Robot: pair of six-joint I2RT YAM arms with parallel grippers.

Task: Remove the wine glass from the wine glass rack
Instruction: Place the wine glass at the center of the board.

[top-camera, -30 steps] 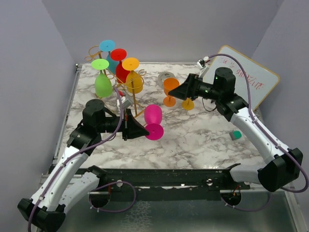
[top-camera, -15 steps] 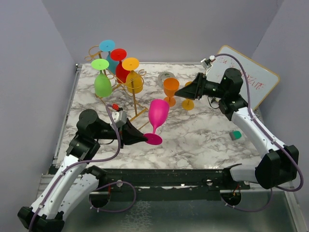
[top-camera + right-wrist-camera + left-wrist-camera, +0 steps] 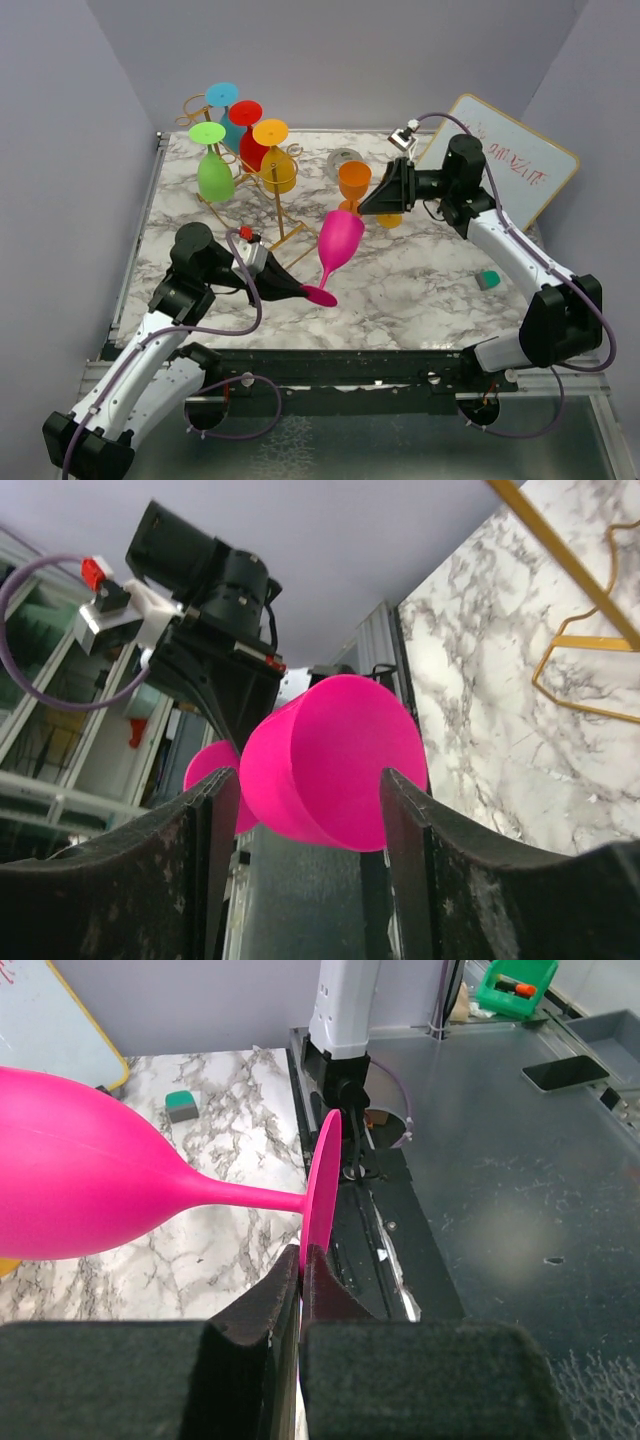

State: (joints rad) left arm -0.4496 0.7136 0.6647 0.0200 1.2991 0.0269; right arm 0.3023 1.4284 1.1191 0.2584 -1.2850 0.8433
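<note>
My left gripper [image 3: 300, 291] is shut on the round foot of a pink wine glass [image 3: 338, 240] and holds it tilted above the marble table, bowl toward the right. In the left wrist view the fingers [image 3: 262, 1305] pinch the thin pink foot [image 3: 321, 1188] edge-on. My right gripper [image 3: 366, 201] is open just beyond the bowl's rim; in its wrist view the pink bowl [image 3: 335, 763] lies between the spread fingers [image 3: 405, 815], not gripped. The gold wire rack [image 3: 262, 180] stands at the back left with green, teal, red and yellow glasses hanging on it.
An orange glass [image 3: 353, 181] stands behind my right gripper. A whiteboard [image 3: 520, 165] leans at the back right. A small green block [image 3: 487, 279] lies on the table's right side. The black rail [image 3: 350, 365] runs along the near edge.
My left gripper has turned the pink glass, bowl toward the right. My right gripper has moved closer, its open fingers now around the bowl's rim.
</note>
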